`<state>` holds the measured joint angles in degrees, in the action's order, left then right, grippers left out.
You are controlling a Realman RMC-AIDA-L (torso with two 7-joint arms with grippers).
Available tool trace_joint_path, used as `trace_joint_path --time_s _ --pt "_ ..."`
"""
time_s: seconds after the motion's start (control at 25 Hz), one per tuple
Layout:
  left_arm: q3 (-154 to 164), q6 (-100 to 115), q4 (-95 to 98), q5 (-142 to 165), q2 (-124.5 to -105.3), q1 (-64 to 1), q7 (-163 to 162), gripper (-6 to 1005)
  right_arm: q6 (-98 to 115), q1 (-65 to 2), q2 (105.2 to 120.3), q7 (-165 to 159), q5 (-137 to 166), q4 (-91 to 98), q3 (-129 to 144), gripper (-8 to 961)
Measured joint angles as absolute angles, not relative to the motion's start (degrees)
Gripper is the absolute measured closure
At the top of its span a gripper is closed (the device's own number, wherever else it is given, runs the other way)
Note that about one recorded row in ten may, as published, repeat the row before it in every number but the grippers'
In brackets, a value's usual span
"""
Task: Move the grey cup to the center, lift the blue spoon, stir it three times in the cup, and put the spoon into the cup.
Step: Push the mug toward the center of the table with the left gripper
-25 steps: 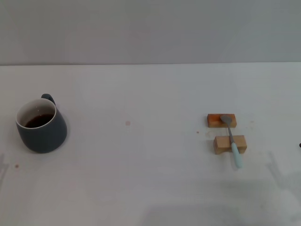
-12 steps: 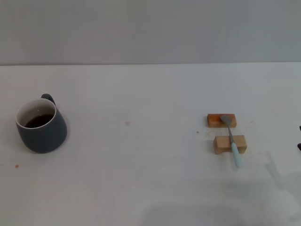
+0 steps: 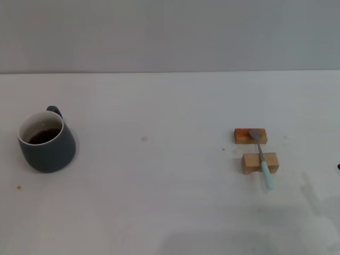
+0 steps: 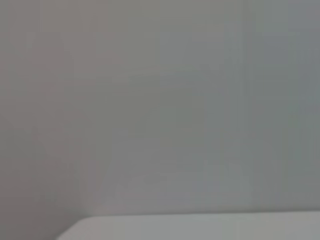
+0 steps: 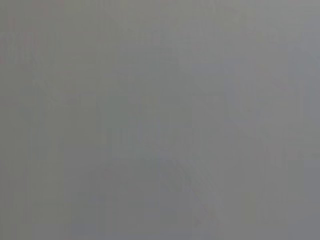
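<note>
The grey cup [image 3: 47, 142] stands upright at the table's far left, its handle toward the back and dark liquid inside. On the right, the blue spoon [image 3: 262, 158] lies across two small wooden blocks [image 3: 259, 162], metal bowl on the rear block [image 3: 250, 136] and pale handle pointing toward the front edge. A tiny dark sliver of my right gripper [image 3: 338, 167] shows at the right border, level with the front block and well clear of the spoon. My left gripper is out of view. Both wrist views show blank grey wall, the left one also a strip of white table.
The white table [image 3: 159, 186] stretches between the cup and the blocks, with a faint spot [image 3: 144, 139] near its middle and a small brown speck [image 3: 18, 187] in front of the cup. A grey wall rises behind the table.
The dark bit at the right border has shrunk from two specks to one. Cup, spoon and blocks have not moved.
</note>
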<state>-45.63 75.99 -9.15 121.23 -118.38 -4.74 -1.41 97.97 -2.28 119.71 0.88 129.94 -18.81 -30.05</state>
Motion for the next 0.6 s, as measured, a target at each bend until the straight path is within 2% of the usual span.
trace_joint_path --time_s 0.08,0.52,0.6 --pt "-45.1 74.5 -8.8 121.4 -118.39 -6.0 -1.3 357 98.0 -2.0 119.71 0.9 130.0 -18.8 -30.1 153" --pt "-44.4 73.1 -6.6 121.5 -118.19 -10.6 -1.2 602 99.4 -1.6 119.56 0.9 129.9 -18.6 -30.1 154" --pt "-44.4 72.3 -5.3 121.5 -118.16 -12.0 -1.2 679 99.5 -1.6 119.52 0.9 129.9 -18.5 -30.1 154"
